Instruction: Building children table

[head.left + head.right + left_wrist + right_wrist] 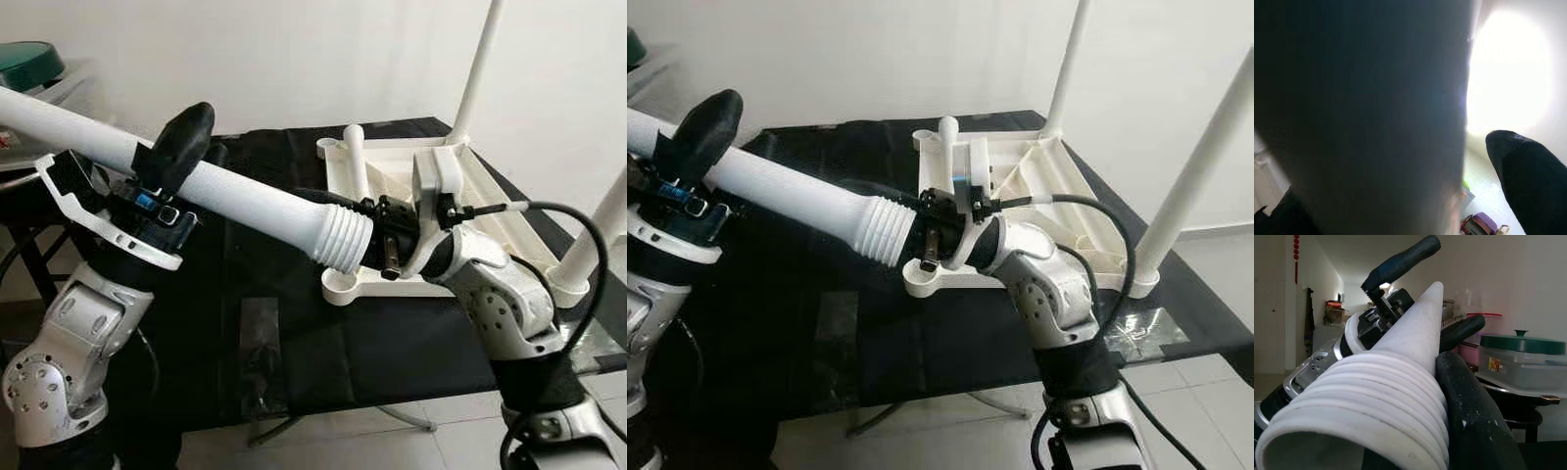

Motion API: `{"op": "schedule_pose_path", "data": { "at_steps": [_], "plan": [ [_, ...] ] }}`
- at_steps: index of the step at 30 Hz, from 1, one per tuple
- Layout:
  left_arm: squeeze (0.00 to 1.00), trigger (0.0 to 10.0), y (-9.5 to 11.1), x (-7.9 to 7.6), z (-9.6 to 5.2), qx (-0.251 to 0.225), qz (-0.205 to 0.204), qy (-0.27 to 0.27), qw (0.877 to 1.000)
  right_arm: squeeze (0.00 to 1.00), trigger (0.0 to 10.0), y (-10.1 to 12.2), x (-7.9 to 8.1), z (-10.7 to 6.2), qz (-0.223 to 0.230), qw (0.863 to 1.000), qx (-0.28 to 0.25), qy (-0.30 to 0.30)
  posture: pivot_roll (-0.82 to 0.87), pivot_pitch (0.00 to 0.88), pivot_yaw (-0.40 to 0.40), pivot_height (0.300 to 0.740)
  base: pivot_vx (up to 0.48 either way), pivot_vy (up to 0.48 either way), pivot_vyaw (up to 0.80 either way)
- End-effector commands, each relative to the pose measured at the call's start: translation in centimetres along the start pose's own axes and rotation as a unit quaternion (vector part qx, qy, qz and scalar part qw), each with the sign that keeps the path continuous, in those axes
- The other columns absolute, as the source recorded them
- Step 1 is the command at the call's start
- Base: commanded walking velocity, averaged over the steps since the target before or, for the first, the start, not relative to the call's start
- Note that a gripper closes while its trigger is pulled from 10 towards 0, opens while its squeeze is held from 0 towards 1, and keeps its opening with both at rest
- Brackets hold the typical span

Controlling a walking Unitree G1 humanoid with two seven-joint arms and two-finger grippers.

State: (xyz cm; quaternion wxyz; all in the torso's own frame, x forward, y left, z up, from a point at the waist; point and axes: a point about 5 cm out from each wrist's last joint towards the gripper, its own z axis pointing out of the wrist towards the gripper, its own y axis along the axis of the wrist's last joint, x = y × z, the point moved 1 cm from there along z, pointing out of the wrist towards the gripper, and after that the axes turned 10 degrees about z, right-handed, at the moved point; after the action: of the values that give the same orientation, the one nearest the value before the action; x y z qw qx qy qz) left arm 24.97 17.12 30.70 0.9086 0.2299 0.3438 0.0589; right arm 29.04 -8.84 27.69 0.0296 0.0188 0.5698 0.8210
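Note:
A long white table leg (255, 201) slants across in front of me, its ribbed threaded end (345, 237) pointing right. My left gripper (181, 147) is open around the leg's middle, one black finger (1533, 171) curling over it. My right gripper (338, 230) is shut on the threaded end (1376, 406), with a finger (1464, 396) pressed along its side. Just beyond lies the upturned white tabletop (392, 284) with its near corner socket (343, 286) under the leg's tip. Two long legs (475, 69) (598, 235) stand upright in the tabletop.
The tabletop rests on a black-covered table (294, 343) with a taped patch (260, 352) near its front edge. A white leg lies in the tabletop, its end at the far edge. A green-lidded container (24, 64) sits at the far left. A white wall stands behind.

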Motion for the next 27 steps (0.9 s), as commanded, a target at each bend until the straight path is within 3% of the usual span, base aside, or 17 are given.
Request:
{"op": "schedule_pose_path", "data": {
  "at_steps": [1, 8, 9, 11, 12, 13, 14, 27],
  "plan": [
    [0.00, 10.0, 0.8, 0.2, 0.1, -0.013, 0.008, 0.007, 1.000, 0.00, 10.0, 0.0, 0.7, 0.4, 0.001, 1.000, 0.003, 0.020, 0.03, 0.003, 0.039, 0.740, 0.000, 0.000, 0.00],
    [0.00, 10.0, 1.8, 0.7, -0.2, -0.047, 0.017, 0.031, 0.998, 0.00, 10.0, -0.6, 1.1, 0.8, 0.010, 1.000, 0.000, 0.023, 0.01, 0.013, 0.022, 0.740, 0.000, 0.000, 0.00],
    [0.00, 9.0, 2.0, 0.8, -0.2, -0.057, 0.013, 0.033, 0.998, 0.00, 10.0, -0.7, 1.2, 0.9, 0.013, 1.000, 0.000, 0.026, 0.01, 0.015, 0.022, 0.740, 0.000, 0.000, 0.00],
    [0.00, 9.0, 2.1, 0.8, -0.3, -0.062, 0.010, 0.033, 0.998, 0.00, 10.0, -0.7, 1.2, 0.9, 0.015, 0.999, 0.001, 0.029, 0.01, 0.015, 0.022, 0.740, 0.000, 0.000, 0.00],
    [0.00, 0.9, 2.1, 0.8, -0.3, -0.063, 0.008, 0.032, 0.997, 0.00, 10.0, -0.8, 1.3, 0.9, 0.016, 0.999, 0.002, 0.032, 0.01, 0.016, 0.025, 0.740, 0.000, 0.000, 0.00],
    [0.00, 0.9, 2.1, 0.8, -0.3, -0.063, 0.008, 0.032, 0.997, 0.00, 10.0, -0.8, 1.3, 0.9, 0.016, 0.999, 0.002, 0.032, 0.01, 0.016, 0.025, 0.740, 0.000, 0.000, 0.00],
    [0.00, 0.0, 2.0, 0.7, -0.3, -0.062, 0.005, 0.027, 0.998, 0.00, 10.0, -0.8, 1.4, 1.0, 0.018, 0.999, 0.005, 0.034, 0.01, 0.016, 0.025, 0.740, 0.000, 0.000, 0.00],
    [0.00, 0.0, 1.5, 0.2, -0.3, -0.042, -0.007, 0.007, 0.999, 0.00, 10.0, -1.1, 1.2, 0.7, 0.019, 0.999, 0.016, 0.031, 0.01, 0.015, 0.027, 0.740, 0.000, 0.000, 0.00]
  ]
}}
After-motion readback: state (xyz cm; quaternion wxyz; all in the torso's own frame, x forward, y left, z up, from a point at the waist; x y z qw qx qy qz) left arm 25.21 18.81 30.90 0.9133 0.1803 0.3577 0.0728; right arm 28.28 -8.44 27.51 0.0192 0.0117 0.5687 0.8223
